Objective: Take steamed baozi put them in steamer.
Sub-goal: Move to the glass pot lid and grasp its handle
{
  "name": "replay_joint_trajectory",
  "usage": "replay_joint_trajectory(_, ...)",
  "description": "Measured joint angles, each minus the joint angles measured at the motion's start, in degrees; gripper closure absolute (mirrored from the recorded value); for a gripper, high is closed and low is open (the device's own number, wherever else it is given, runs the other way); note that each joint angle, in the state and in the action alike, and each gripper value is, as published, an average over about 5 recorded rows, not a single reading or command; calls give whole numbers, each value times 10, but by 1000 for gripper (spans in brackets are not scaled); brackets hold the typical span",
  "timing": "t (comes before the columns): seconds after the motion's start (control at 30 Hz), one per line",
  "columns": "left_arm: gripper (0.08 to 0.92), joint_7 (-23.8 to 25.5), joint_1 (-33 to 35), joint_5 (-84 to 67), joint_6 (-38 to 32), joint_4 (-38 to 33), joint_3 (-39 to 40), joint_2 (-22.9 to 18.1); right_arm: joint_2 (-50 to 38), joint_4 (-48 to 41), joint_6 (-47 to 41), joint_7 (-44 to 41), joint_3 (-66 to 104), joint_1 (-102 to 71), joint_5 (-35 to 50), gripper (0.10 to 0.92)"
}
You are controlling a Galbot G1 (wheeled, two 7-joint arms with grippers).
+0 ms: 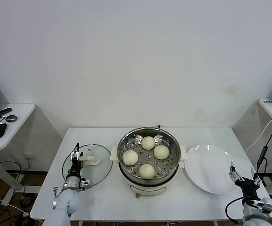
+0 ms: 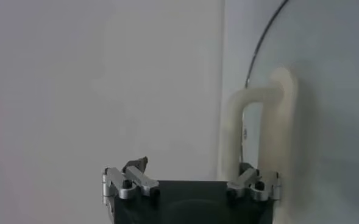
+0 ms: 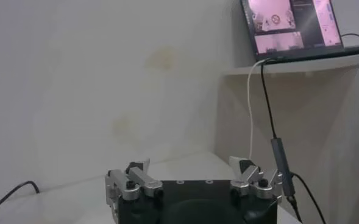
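Steamer (image 1: 148, 157) mid-table, rigid steel. Glass lid (image 1: 87, 164) lies flat beside it; its white handle is the place to grip. Four baozi (image 1: 147, 171) sit inside: soft, light, easily dented. Left gripper (image 1: 75, 157) open at the lid; right gripper (image 1: 244, 179) open beside the plate (image 1: 210, 168).

The steamer (image 1: 148, 158) has a shiny steel wall that mirrors the room, a perforated metal tray inside and a matt cream plastic-looking base. The four steamed baozi (image 1: 146, 156) look smooth, soft and matt, like dough. The lid (image 1: 87, 165) is clear glass with a thin metal rim and a smooth, creamy plastic handle (image 2: 258, 131). The plate (image 1: 210, 168) is white and glossy, catching small highlights. The table (image 1: 108, 197) is plain matt white. The gripper bodies appear as dark matt plastic with brushed metal fittings.
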Motion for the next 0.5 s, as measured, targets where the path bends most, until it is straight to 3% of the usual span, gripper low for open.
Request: replay_joint_trajectory(0.5,704,-3,17,-23,16,-11,-14,-6,5,3,0,0,-2,-2,-5,203)
